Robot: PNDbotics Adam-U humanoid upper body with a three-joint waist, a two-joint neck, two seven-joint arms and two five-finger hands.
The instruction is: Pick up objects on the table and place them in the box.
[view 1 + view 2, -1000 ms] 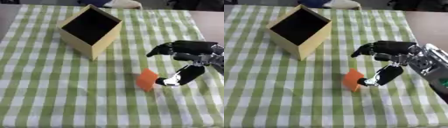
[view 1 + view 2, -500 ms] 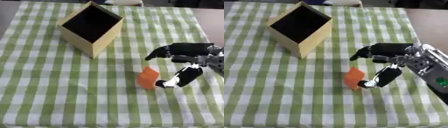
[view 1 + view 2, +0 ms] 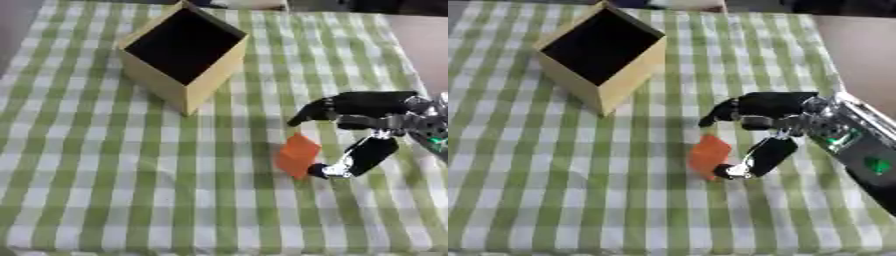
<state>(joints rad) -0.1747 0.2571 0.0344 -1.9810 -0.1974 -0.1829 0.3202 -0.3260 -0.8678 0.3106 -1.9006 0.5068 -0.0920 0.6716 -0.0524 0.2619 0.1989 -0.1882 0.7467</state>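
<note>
A green-and-white checked tablecloth (image 3: 105, 165) covers most of the table. Toward its far left corner stands an open tan cardboard box (image 3: 182, 55), its dark inside showing, one corner turned toward the near edge. The robot's right hand (image 3: 776, 120) comes in from the right edge, near the middle of the table. Its fingers (image 3: 745, 106) are spread and reach out above an orange block (image 3: 297, 155), while the thumb (image 3: 759, 157) curves down so that its tip is just beside the block's near right side. The fingers do not close on the block, which rests on the cloth, well apart from the box.
</note>
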